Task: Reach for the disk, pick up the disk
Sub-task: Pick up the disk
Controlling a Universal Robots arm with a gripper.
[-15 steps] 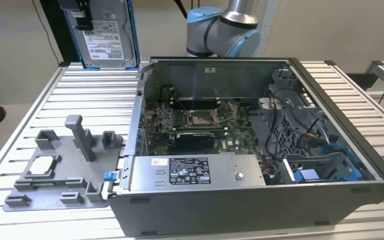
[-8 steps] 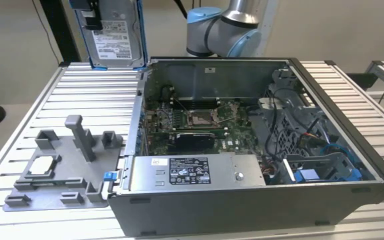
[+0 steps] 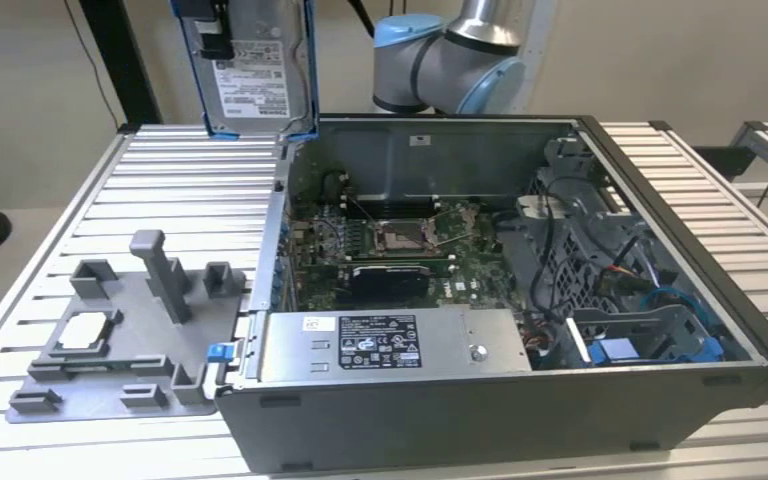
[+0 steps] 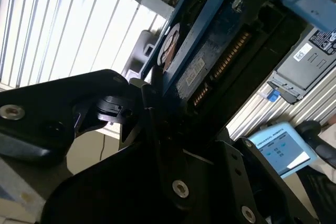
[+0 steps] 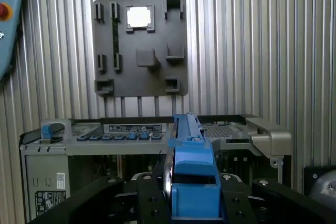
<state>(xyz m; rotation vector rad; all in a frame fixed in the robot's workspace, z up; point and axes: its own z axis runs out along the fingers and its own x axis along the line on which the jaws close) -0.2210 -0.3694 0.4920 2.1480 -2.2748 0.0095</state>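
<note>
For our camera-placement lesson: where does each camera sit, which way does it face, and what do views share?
Exterior view: off the arm, looking down into the open case; the arm shows behind, the disk held up at the exterior view's left.
First wrist view: on the arm, looking down past the gripper and disk onto case and fixture plate.
Second wrist view: on the arm, close above the disk's connector end; the gripper's body shows.
Shared: all three show the disk.

Exterior view evenly lit; table point(image 4: 58, 35) slats glare white (second wrist view), gripper point(image 4: 150, 100) v. dark.
</note>
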